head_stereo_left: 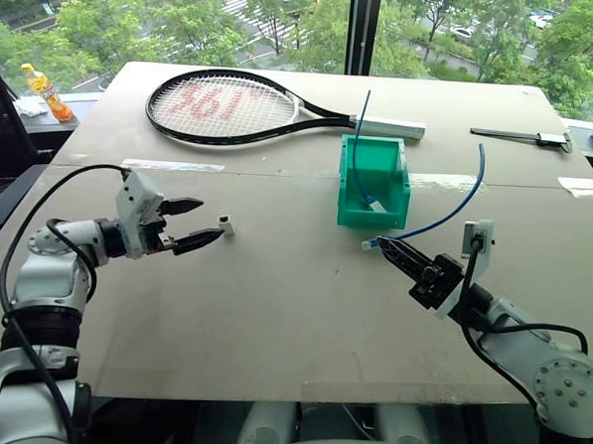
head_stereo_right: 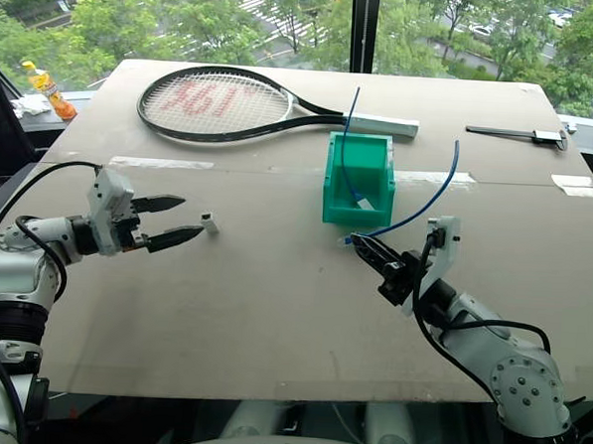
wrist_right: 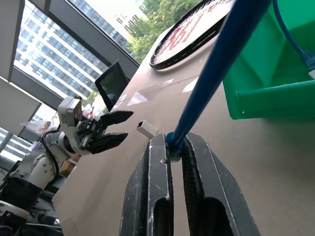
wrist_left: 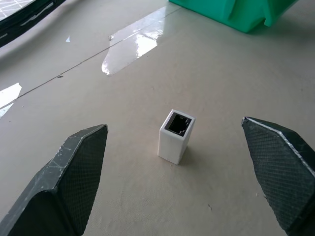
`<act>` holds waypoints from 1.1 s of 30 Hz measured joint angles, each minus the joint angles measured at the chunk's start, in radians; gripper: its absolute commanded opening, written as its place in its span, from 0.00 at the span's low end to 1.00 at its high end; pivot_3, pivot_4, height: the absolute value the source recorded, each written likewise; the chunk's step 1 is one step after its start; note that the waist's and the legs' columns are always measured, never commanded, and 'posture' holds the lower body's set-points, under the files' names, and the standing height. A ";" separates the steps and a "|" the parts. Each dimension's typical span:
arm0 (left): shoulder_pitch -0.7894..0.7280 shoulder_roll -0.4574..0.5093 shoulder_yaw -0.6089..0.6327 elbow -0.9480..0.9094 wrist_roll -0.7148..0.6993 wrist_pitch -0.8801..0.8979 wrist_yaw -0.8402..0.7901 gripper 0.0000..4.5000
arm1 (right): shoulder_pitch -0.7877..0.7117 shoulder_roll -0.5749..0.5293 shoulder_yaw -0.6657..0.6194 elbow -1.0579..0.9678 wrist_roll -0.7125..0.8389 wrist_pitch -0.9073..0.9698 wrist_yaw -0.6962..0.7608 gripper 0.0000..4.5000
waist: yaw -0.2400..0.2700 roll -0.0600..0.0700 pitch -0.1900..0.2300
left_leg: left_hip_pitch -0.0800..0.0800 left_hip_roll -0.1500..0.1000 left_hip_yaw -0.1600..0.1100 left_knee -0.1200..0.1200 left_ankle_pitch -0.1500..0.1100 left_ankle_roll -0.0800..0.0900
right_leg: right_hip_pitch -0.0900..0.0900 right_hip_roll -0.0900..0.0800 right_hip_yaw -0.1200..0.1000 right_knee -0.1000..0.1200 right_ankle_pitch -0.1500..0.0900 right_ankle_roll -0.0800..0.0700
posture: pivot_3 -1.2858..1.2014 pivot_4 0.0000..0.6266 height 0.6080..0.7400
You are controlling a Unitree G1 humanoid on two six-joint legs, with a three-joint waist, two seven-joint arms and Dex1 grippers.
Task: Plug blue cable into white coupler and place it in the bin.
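Your left gripper (head_stereo_left: 202, 227) is spread before the standing white coupler (head_stereo_left: 227, 224). The right gripper (head_stereo_left: 387, 249) pinches the blue cable (head_stereo_left: 446, 216). One finger touching first may tip the coupler.

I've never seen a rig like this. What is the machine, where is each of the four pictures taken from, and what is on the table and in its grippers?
It is a two-armed humanoid robot. Two pictures look down from its head; the other two from its wrists. The right gripper is shut on the blue cable. The left gripper is open beside the white coupler, which stands untouched on the table. Further back are the green bin, with another blue cable inside, and a tennis racket.
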 measured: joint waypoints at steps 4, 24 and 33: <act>-0.050 -0.009 -0.040 0.069 0.043 -0.051 -0.018 0.99 | 0.008 0.000 0.000 -0.002 -0.010 0.000 -0.003 0.00 | 0.001 0.000 0.000 | 0.000 0.000 0.001 0.000 0.000 0.000 | 0.000 0.000 0.000 0.000 0.001 0.001 | 0.52 0.24 1.00; -0.148 -0.084 -0.124 0.242 0.141 -0.197 -0.072 0.08 | 0.048 -0.025 -0.022 -0.047 -0.013 -0.002 -0.027 0.00 | 0.002 -0.001 0.000 | -0.001 0.000 0.000 0.000 0.000 0.000 | 0.000 0.000 0.000 0.000 0.001 0.001 | 0.52 0.24 1.00; -0.102 -0.215 -0.234 -0.232 0.065 0.081 -0.085 0.08 | 0.047 -0.156 -0.030 -0.091 -0.234 -0.041 0.111 0.00 | 0.004 -0.001 0.000 | -0.002 -0.001 0.000 0.003 0.000 0.000 | 0.000 -0.001 0.000 0.001 0.001 0.001 | 0.52 0.24 1.00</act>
